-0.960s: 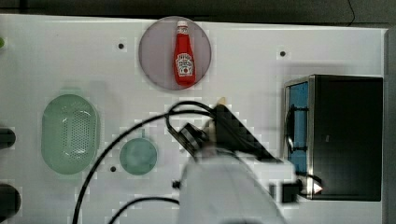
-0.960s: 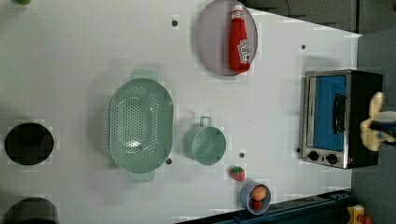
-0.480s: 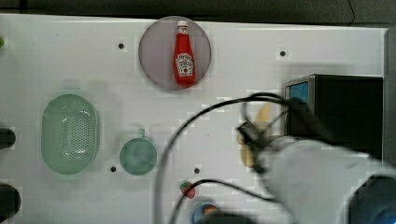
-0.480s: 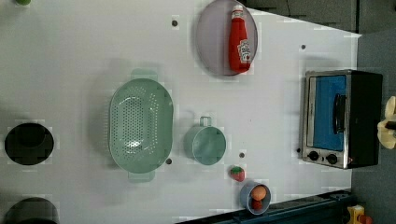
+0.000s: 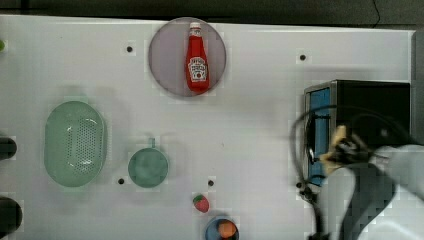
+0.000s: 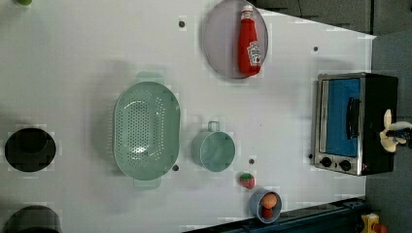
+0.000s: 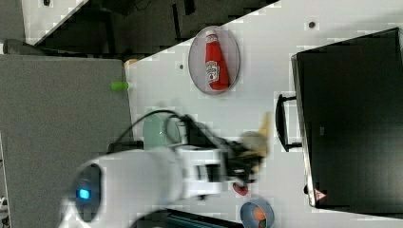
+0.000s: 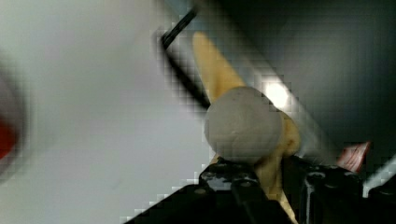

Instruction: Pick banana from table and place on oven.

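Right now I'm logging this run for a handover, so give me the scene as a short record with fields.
held item: banana, clamped in the gripper
banana position: off the table, at the oven's front edge in the top view
oven: door closed, black top bare
plate: ketchup bottle lying on it
colander: at the top view's left, beside the green cup
strawberry: on the table, close to the small blue bowl
task stage: banana picked, not yet placed
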`<action>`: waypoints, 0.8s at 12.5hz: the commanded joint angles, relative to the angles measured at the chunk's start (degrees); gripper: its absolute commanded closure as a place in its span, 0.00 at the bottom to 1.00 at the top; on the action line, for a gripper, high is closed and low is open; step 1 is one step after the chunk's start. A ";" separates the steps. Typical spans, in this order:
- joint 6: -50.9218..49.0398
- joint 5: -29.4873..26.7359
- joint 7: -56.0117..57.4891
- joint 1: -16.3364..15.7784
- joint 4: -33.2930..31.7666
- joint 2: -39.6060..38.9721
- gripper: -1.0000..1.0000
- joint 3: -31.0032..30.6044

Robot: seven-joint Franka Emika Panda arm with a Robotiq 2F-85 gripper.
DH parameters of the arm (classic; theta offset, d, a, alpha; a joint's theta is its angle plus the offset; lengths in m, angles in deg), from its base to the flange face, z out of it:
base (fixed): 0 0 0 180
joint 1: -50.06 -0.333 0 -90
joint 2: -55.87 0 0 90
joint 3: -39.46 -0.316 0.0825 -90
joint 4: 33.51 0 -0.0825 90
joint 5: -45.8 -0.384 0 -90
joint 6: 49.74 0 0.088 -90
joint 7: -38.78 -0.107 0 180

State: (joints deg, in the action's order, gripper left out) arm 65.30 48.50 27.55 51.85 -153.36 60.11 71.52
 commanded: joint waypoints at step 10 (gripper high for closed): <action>6.10 -2.26 28.00 1.56 11.39 -13.00 0.40 6.21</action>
State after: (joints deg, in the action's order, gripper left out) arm 71.49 46.82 52.87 54.03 -142.34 47.41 77.81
